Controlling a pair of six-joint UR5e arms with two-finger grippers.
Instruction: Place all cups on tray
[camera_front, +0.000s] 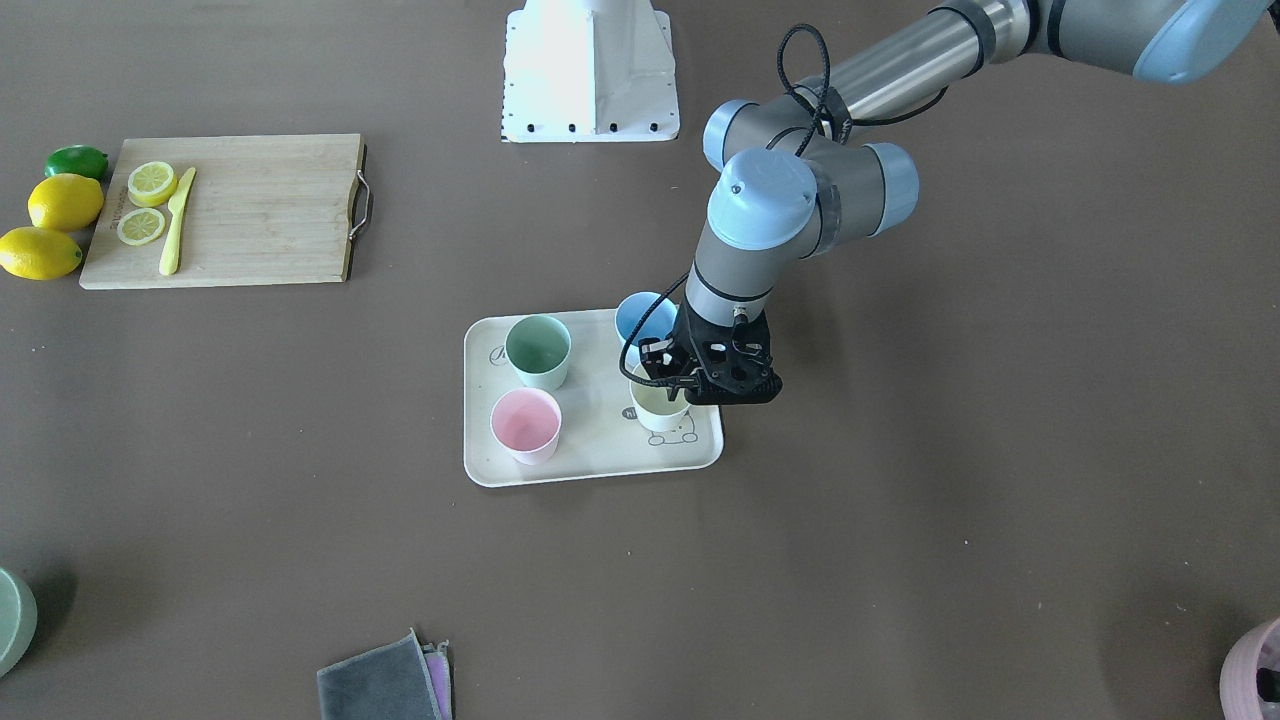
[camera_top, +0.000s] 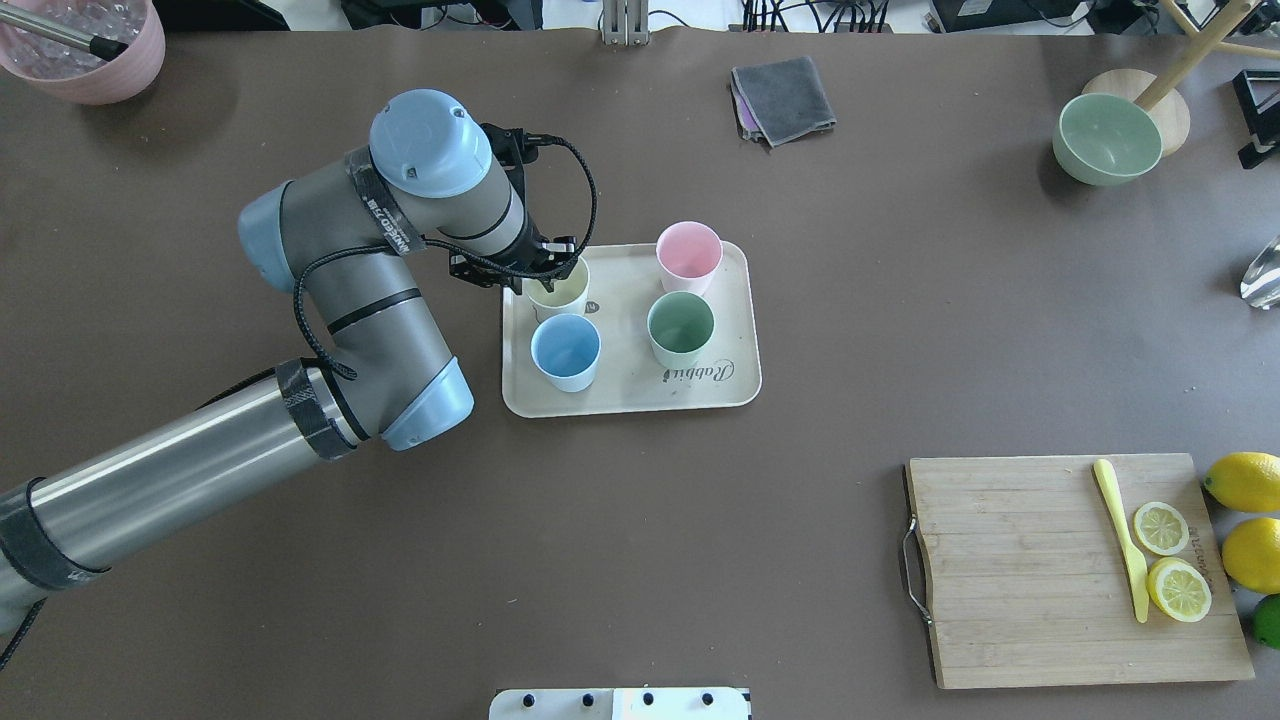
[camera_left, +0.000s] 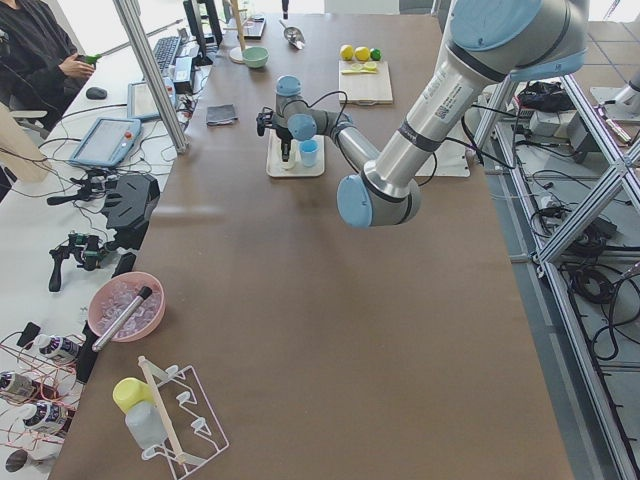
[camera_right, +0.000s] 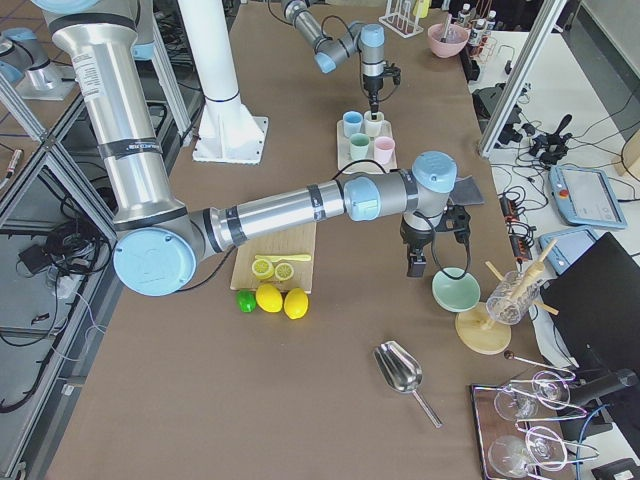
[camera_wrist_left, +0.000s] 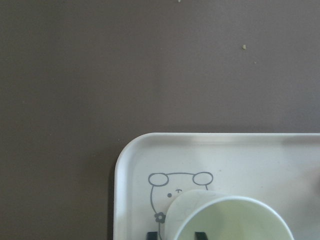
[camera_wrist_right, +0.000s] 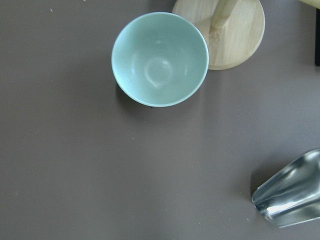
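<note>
The cream-beige tray holds all four cups upright: sage green, light blue, pink and cream-white. In the overhead view the tray shows them as cream-white, blue, green and pink. My left gripper is over the cream-white cup, which stands by the rabbit drawing. Its fingertips straddle the cup's wall with a small gap on each side, open. My right gripper hovers beside a green bowl; I cannot tell its state.
A larger sage-green bowl and a wooden stand base lie under the right wrist, with a metal scoop nearby. A cutting board has lemon slices and a yellow knife. There is also a folded grey cloth and a pink pot.
</note>
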